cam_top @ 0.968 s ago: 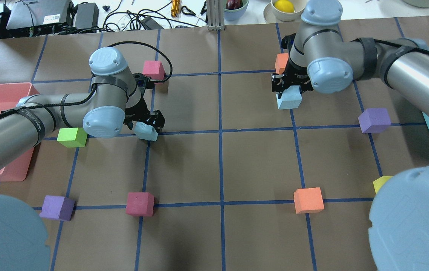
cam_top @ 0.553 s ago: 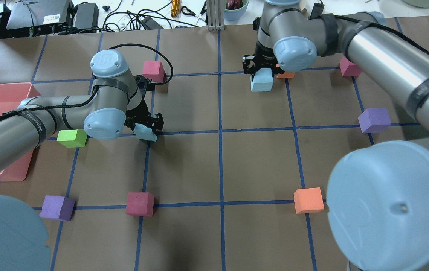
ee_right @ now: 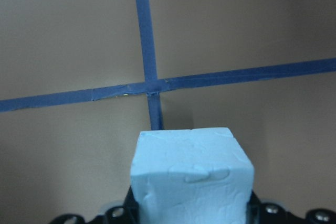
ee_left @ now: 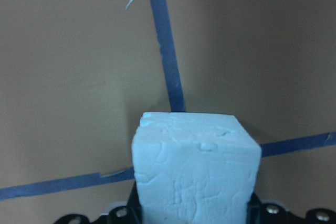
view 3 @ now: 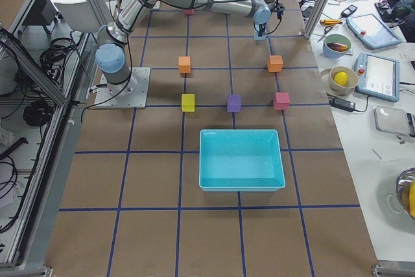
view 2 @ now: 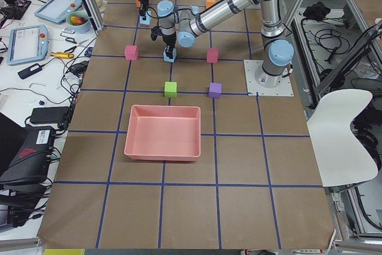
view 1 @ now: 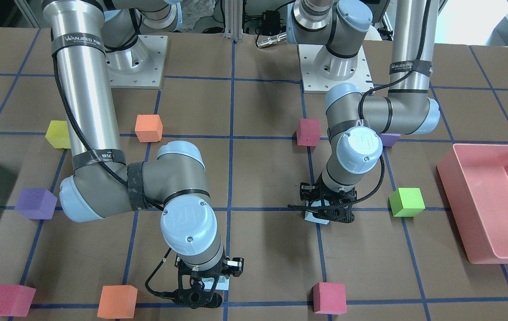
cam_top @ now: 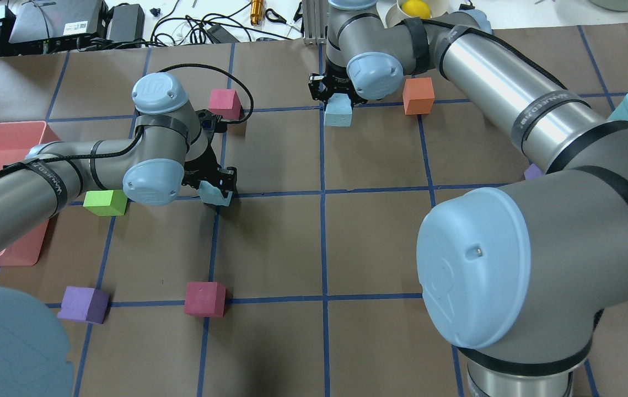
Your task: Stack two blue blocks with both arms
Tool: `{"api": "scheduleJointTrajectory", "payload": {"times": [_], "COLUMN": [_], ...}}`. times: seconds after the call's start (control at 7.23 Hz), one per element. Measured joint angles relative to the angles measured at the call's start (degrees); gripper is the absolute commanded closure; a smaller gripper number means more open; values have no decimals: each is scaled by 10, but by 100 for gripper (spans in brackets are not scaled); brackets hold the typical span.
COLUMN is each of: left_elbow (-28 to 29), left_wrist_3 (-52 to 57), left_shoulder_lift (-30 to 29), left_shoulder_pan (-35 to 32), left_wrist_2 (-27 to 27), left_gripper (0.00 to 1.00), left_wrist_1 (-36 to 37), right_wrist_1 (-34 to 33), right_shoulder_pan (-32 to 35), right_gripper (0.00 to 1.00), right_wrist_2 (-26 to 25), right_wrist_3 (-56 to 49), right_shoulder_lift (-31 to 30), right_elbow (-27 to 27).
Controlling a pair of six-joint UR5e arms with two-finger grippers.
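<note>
Blue block at far edge: clamped in the right end effector, near the middle of the bench's far edge; a second ago it was further toward the right edge.
Blue block at left side: clamped in the left end effector, its place unchanged.
Meaning: I judge the right arm is bringing its block across for stacking, which is not yet done.

right hand shifted leftward, blue block carried along
</note>
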Motion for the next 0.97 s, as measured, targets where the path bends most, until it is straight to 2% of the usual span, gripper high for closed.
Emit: {"api": "scheduleJointTrajectory", "payload": {"times": [0.69, 0.83, 0.97], "left_elbow": [16, 32, 50], "left_wrist_3": [0, -1, -3], "left_shoulder_lift": [8, 8, 5], "left_shoulder_pan": [1, 0, -1], "left_wrist_2": [1, 2, 2], "left_gripper": [100, 100, 100], "left_wrist_1": [-2, -9, -17], "right_wrist_1": [-4, -5, -4], "right_shoulder_pan": [10, 10, 10], "right_gripper": [100, 64, 8], "right_wrist_2": [1, 1, 1], "right_wrist_3": [18, 17, 16], "right_shoulder_lift": [17, 22, 27], "right_elbow": [-9, -20, -28]}}
